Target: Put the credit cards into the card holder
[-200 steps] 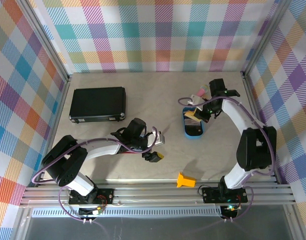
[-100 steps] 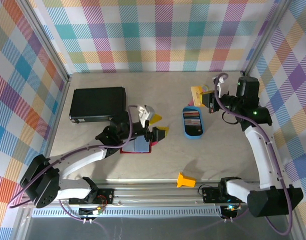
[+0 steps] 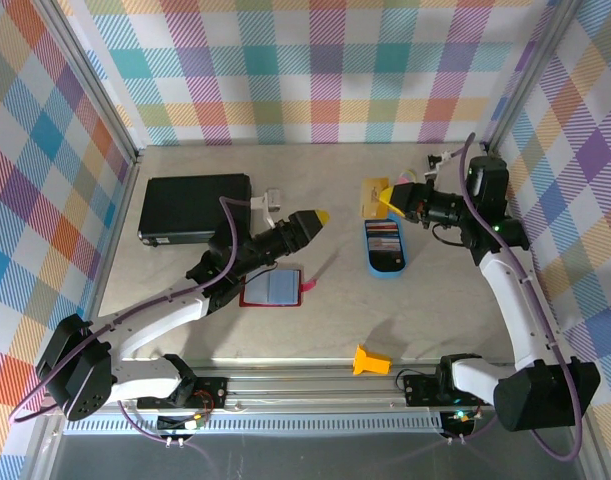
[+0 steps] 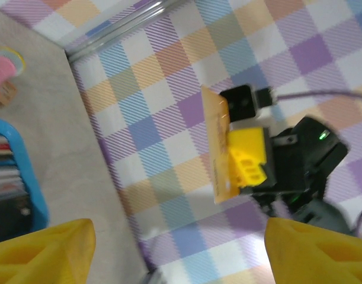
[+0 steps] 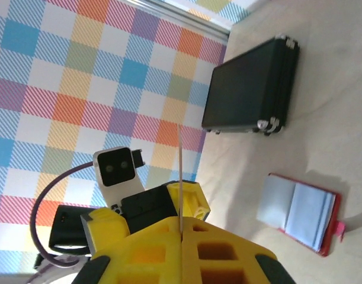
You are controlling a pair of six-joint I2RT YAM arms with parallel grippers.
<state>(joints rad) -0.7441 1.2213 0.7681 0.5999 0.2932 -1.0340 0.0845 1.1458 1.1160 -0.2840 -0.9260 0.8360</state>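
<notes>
Gold-tan credit card [image 3: 368, 197] pinched in right tool [image 3: 390, 196], 1 edge hidden; left tool [image 4: 181, 248] wide, fingertips [image 4: 44, 251] cut off.

No legible text or numbers anywhere, credit cards [image 3: 384, 238] too blurred to read

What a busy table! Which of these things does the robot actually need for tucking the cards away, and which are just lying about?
Needed:
- gold-tan card, pinched in the right gripper
- more cards in the blue tray
- red card holder, lying open

Lying about:
- black case
- orange piece
- pink object
</notes>
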